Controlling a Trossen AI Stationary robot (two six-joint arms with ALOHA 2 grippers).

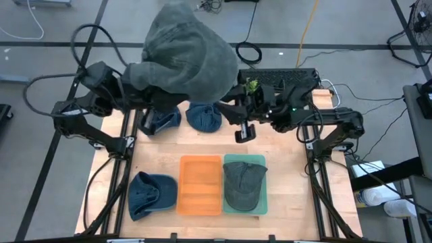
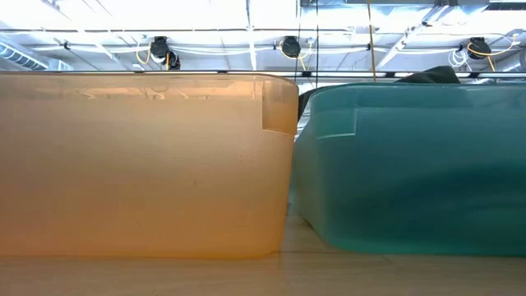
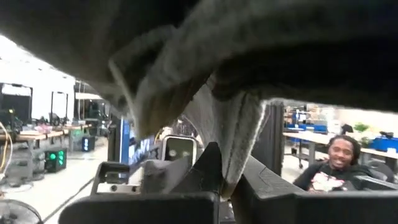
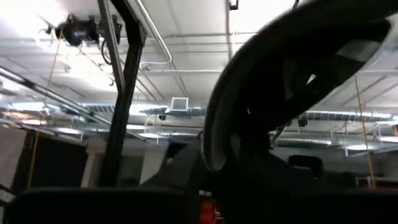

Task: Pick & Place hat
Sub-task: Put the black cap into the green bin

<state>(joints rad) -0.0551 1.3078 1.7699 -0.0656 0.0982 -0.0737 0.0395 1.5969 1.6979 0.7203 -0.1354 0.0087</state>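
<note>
A big grey fabric hat [image 1: 185, 57] is held high above the table's far part, close under the high camera, and it hides my left gripper there. In the left wrist view my left gripper [image 3: 227, 186] is shut on a hanging fold of this hat [image 3: 236, 130]. My right gripper [image 1: 243, 130] hangs over the table's far middle, beside the hat; its wrist view looks up at the ceiling. A grey cap [image 1: 243, 185] lies in the green tray [image 1: 260, 206]. The orange tray [image 1: 200, 185] stands beside it. My left gripper pinches a fold of the grey hat's fabric [image 3: 231, 165] between its two fingers. The rest of the hat drapes over and around the gripper, lifted clear of the table. One layer or several, I cannot tell.
Two blue hats [image 1: 162, 121] [image 1: 202, 116] lie at the table's far middle under the arms, and a third [image 1: 152, 194] lies at the near left beside the orange tray. The low view shows mostly the walls of the orange tray [image 2: 148, 164] and the green tray [image 2: 411, 164]. A person [image 3: 339, 162] sits beyond the table.
</note>
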